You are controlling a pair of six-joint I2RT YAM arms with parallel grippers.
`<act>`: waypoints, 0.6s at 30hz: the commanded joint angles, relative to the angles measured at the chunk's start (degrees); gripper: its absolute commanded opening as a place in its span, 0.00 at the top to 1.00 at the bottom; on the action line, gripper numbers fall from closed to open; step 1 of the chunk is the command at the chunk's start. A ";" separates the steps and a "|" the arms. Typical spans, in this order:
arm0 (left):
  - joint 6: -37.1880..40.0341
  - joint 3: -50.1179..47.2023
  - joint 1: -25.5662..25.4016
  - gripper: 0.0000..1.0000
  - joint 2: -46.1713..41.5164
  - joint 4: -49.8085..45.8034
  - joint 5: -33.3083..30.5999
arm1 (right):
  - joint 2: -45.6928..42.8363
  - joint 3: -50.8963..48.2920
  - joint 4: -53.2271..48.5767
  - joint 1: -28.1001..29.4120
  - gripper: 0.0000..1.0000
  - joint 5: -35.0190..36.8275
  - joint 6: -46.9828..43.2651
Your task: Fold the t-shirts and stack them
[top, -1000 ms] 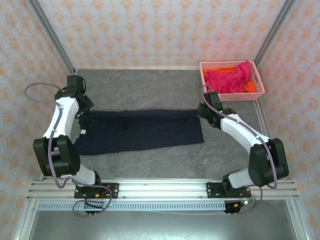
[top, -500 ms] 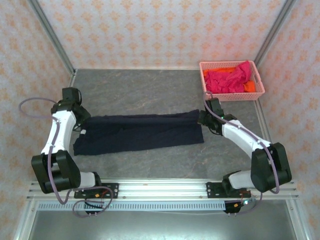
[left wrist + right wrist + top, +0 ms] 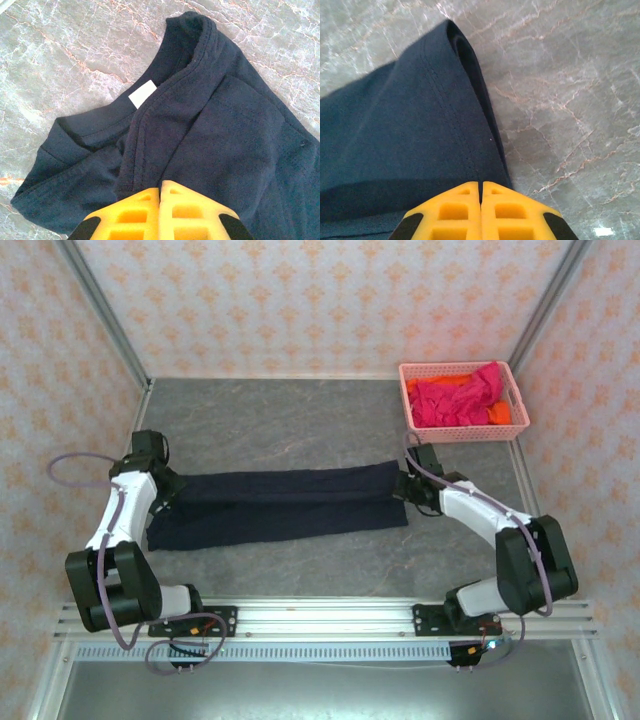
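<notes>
Left gripper (image 3: 160, 186) at nine o'clock, right gripper (image 3: 481, 186) at three, each pinches the navy t-shirt (image 3: 280, 502); uneven pulling could skew the fold.

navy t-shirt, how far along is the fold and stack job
Done: the navy t-shirt lies across the table as a long band, folded lengthwise. In hand: the left gripper is shut on its collar end, the right gripper on its hem end. Left: its cross folds, then the magenta-red t-shirt and orange t-shirt, bunched in the pink basket.
</notes>
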 commanded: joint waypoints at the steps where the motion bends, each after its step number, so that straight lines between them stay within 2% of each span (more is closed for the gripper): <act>1: -2.07 -1.22 0.69 1.00 -0.29 1.31 -2.49 | 0.59 -1.30 -0.11 0.27 1.00 1.04 1.11; 9: -3.07 -6.19 1.75 1.00 -7.03 -0.13 -6.08 | 2.58 -0.49 -1.48 0.26 1.00 3.33 0.62; 13: -2.19 -6.74 2.89 1.00 -10.00 -2.72 -5.81 | 1.19 -0.70 -0.33 0.26 1.00 2.55 0.77; 18: -2.54 -8.64 2.97 1.00 -9.43 -1.74 -5.30 | 3.03 -0.30 -0.28 0.23 1.00 2.31 0.47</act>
